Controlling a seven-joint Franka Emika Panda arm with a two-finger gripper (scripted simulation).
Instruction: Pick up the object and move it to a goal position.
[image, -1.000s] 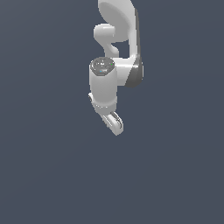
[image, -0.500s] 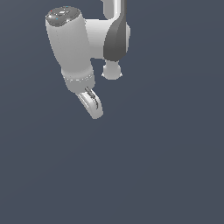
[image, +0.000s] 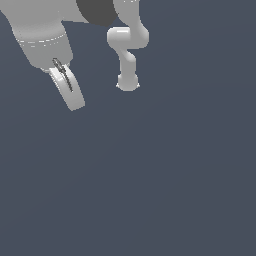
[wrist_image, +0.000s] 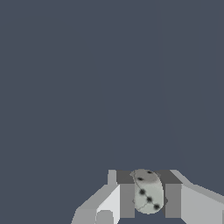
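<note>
Gripper (wrist_image: 148, 199) clamping pale speckled object (wrist_image: 148, 192) between both fingers (wrist_image: 127, 199); arm (image: 45, 30) running off exterior view's frame.

text: none legible | labels: none | numbers: none

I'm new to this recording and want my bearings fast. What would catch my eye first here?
The white gripper juts down near the exterior view's upper left, the arm's base behind it, all against flat dark grey. In the wrist view, a pale grey object with dark spots sits pinched between the two fingers.
</note>
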